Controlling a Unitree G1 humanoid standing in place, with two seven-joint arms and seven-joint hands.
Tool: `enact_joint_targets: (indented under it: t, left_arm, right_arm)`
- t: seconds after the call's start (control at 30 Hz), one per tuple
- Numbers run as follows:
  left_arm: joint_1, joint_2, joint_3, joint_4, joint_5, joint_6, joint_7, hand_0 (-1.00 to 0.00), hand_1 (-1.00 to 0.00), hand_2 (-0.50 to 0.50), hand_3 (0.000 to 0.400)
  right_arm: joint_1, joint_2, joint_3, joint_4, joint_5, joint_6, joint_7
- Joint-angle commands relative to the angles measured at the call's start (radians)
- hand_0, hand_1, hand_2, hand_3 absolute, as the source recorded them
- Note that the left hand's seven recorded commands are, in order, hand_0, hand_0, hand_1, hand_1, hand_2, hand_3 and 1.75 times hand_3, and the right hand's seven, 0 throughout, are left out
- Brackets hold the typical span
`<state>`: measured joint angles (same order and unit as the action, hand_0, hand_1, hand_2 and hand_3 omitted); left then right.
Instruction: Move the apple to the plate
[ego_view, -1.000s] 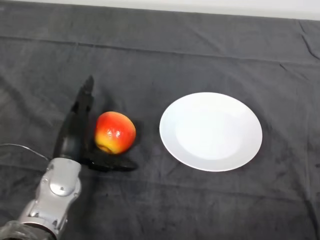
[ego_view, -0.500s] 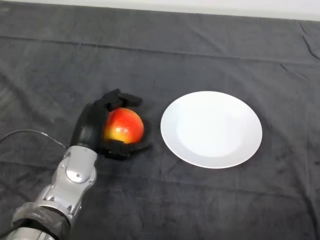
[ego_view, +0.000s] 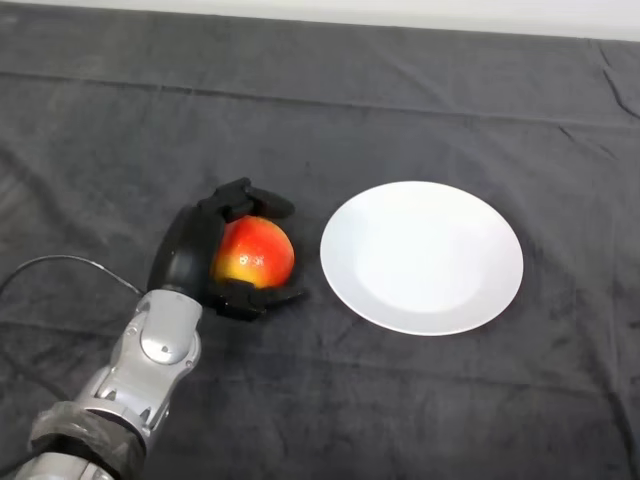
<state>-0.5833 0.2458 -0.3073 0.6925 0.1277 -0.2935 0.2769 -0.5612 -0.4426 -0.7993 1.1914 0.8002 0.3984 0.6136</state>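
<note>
A red and yellow apple (ego_view: 256, 253) sits in my left hand (ego_view: 190, 250), left of centre on the dark cloth. The hand's fingers curl over the apple's top and the thumb wraps under its near side, so the hand is shut on the apple. A round white plate (ego_view: 422, 257) lies on the cloth just to the right of the apple, with a narrow gap between them. The plate holds nothing.
The dark cloth (ego_view: 330, 110) covers the whole table, with folds along the far side and at the right edge. A pale strip (ego_view: 400, 12) runs beyond the table's far edge.
One second ago the hand was open beside the apple with straight fingers. It has closed round the apple and shifted it slightly right towards the plate.
</note>
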Motion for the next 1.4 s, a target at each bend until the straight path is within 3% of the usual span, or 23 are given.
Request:
enact_joint_targets:
  t: [0.03, 0.27, 0.6, 1.1, 1.4]
  left_arm:
    - [-0.016, 0.038, -0.028, -0.074, 0.003, 0.027, 0.024, -1.0, -1.0, 0.0, 0.4]
    - [-0.02, 0.012, -0.076, -0.148, 0.026, 0.06, 0.07, -1.0, -1.0, 0.0, 0.4]
    - [-0.086, -0.037, -0.165, -0.046, 0.007, 0.028, 0.117, -1.0, -1.0, 0.0, 0.4]
    - [-0.202, -0.116, -0.362, 0.116, -0.104, 0.01, 0.168, -1.0, -1.0, 0.0, 0.4]
    - [-0.235, -0.131, -0.508, 0.184, -0.19, -0.014, 0.166, -1.0, -1.0, 0.0, 0.4]
  right_arm:
    - [-0.004, -0.022, -0.0117, -0.003, -0.0023, 0.005, 0.0042]
    - [-0.003, -0.021, -0.0112, -0.005, -0.0027, 0.004, 0.0033]
    - [-0.003, -0.021, -0.0108, -0.006, -0.0029, 0.004, 0.0028]
    - [-0.004, -0.022, -0.0115, -0.002, -0.0024, 0.005, 0.0045]
    - [-0.006, -0.024, -0.0122, 0.002, -0.002, 0.005, 0.0064]
